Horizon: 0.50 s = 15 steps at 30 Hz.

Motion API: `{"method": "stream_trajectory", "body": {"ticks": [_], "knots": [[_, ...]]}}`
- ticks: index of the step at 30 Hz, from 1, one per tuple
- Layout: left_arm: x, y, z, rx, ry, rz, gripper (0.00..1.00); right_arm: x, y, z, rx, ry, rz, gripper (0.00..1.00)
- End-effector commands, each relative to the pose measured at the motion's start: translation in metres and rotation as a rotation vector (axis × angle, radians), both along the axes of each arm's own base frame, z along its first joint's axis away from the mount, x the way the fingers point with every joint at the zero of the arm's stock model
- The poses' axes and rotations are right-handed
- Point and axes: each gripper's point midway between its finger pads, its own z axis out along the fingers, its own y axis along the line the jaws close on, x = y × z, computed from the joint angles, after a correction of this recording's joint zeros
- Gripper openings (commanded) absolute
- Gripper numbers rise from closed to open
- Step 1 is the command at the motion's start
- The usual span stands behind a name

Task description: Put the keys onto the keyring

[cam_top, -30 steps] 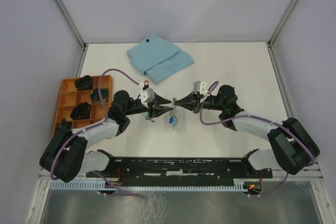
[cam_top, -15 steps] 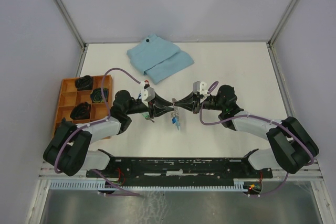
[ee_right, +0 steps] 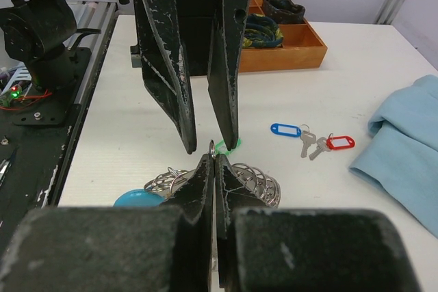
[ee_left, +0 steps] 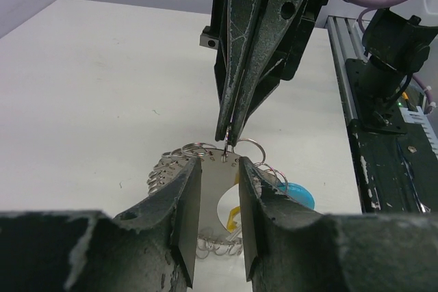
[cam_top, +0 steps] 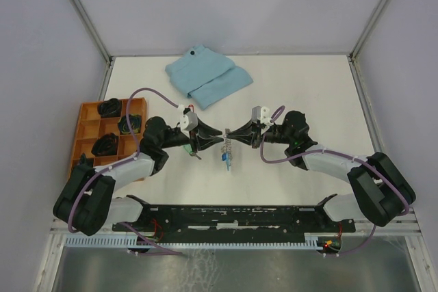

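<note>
Drawn slightly back at the wrist since 1 second earlier, the left gripper (ee_left: 219, 169) faces the right gripper (ee_left: 228, 138) tip to tip, its 2 fingers spread with a clear gap and nothing visibly pinched between them. The right gripper's fingers are pressed together on the top of the keyring (ee_left: 179, 163), whose chain loops bunch just below both sets of tips, with its light-blue strap (ee_right: 140, 198) just beside the right fingers. On the table (ee_right: 328, 73), the blue-tagged key (ee_right: 286, 128) and red-tagged key (ee_right: 340, 142) lie side by side, well apart from either gripper; a green tag (ee_right: 231, 146) shows just behind the left fingertips, its key showing beside it. Done well, the step likely needs the right fingers to hold the loop steady while the left takes the top of the keyring
</note>
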Motion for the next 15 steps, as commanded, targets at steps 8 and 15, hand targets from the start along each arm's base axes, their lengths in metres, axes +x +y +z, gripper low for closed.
{"method": "stream_trajectory", "body": {"ticks": [8, 15], "knots": [[-0.0008, -0.0080, 0.0190, -0.035, -0.015, -0.068, 0.26, -0.0032, 0.0018, 0.0256, 0.056, -0.081, 0.037, 0.01], [-0.0011, -0.0103, 0.0190, -0.035, -0.009, -0.075, 0.16, -0.0033, 0.0016, 0.0249, 0.053, -0.076, 0.039, 0.01]]}}
